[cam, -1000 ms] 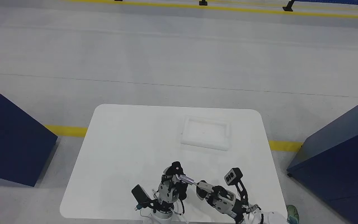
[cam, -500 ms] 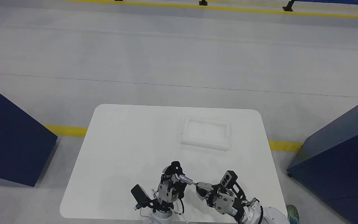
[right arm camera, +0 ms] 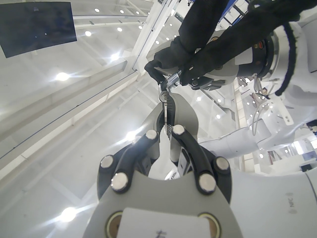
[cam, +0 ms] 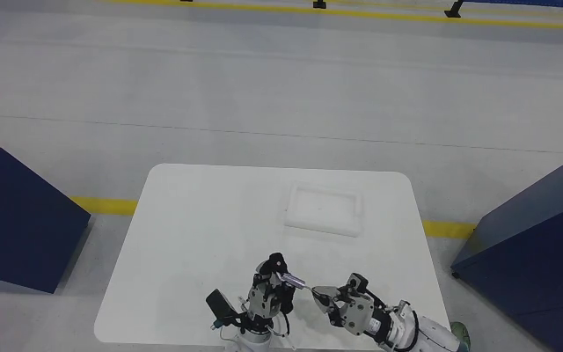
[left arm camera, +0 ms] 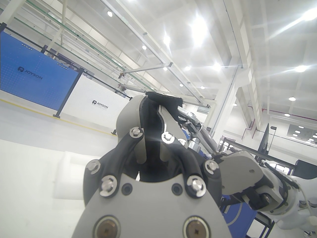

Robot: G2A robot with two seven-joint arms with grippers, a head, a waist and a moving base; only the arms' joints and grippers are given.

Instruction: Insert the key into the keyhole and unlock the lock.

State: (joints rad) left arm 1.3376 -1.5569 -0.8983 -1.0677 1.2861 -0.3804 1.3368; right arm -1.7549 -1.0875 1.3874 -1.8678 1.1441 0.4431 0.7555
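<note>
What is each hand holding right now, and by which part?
Right hand pinches the key by its head; left hand grips the lock, exact spot hidden.

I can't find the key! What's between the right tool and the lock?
The key, pinched in the right tool, reaches to the lock; the right wrist view shows it.

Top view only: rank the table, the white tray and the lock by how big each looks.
1. table, largest by far
2. white tray, far smaller than the table
3. lock, clearly smallest, a small metal piece between the two arms
</note>
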